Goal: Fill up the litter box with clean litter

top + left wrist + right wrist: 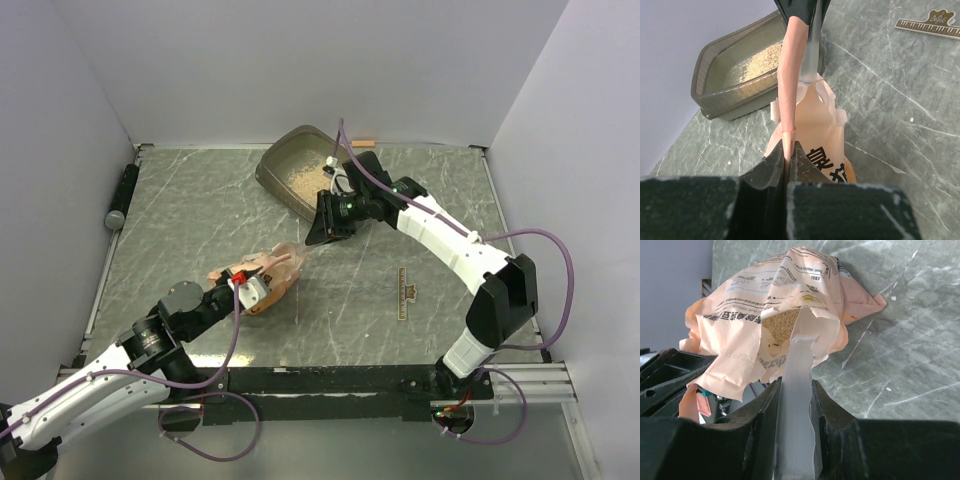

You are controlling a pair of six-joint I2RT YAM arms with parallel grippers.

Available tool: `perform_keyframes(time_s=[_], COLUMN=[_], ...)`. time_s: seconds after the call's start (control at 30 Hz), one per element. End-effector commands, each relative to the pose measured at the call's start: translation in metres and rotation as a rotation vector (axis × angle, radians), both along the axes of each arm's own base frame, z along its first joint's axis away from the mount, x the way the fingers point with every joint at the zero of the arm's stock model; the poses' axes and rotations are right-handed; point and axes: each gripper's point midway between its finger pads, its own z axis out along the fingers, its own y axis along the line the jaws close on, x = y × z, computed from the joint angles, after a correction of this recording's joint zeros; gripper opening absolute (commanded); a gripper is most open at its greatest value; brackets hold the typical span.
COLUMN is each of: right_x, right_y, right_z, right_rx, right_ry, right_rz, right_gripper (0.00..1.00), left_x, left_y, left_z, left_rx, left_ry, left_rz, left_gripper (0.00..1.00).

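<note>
Closest in, the left fingers point(771, 167) are clamping a pink edge of the bag point(815, 135), probably anchoring it so that the mouth can be drawn open. Just beyond the right fingers point(765, 410), well past the left pair, the litter box point(715, 95) is sitting on the tabletop point(890, 100), already holding some clean litter point(760, 62). Those right fingers are holding a clear plastic scoop reaching into the bag's mouth. Only the right wrist view is showing granules inside the bag.
</note>
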Motion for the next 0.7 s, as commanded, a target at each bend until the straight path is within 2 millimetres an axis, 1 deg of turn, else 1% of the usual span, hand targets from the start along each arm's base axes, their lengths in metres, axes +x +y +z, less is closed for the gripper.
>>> perform_keyframes(time_s=[0.0,0.07,0.1,0.23,0.27,0.37,0.4,0.5,0.67], right_x=[0.034,0.032,0.029,0.029,0.026,0.023,0.023,0.021,0.015], right_y=[-0.018,-0.019,-0.021,-0.016,-0.010,-0.001,0.003,0.014,0.028], right_z=[0.006,0.009,0.006,0.002,0.002,-0.007,-0.015,-0.025,-0.037], right_rx=[-0.069,-0.078,-0.101,-0.123,-0.105,-0.108,-0.118,-0.124,-0.129], right_ry=[-0.155,-0.160,-0.153,-0.141,-0.133,-0.105,-0.090,-0.075,-0.052], right_rz=[-0.010,0.007,0.030,0.074,0.095,0.123,0.132,0.151,0.191], right_gripper=[0.00,0.00,0.00,0.00,0.00,0.00,0.00,0.00,0.00], left_x=[-0.008,-0.007,-0.008,-0.008,-0.008,-0.008,-0.008,-0.008,-0.008], left_y=[-0.011,-0.011,-0.011,-0.011,-0.011,-0.011,-0.011,-0.010,-0.011], left_z=[0.044,0.043,0.044,0.044,0.044,0.044,0.044,0.045,0.045], left_rx=[-0.120,-0.118,-0.119,-0.118,-0.118,-0.118,-0.120,-0.122,-0.122], left_ry=[-0.081,-0.078,-0.078,-0.077,-0.077,-0.078,-0.077,-0.080,-0.080], left_rz=[-0.067,-0.066,-0.069,-0.070,-0.070,-0.069,-0.070,-0.069,-0.072], left_gripper=[0.01,0.01,0.01,0.01,0.01,0.01,0.01,0.01,0.01])
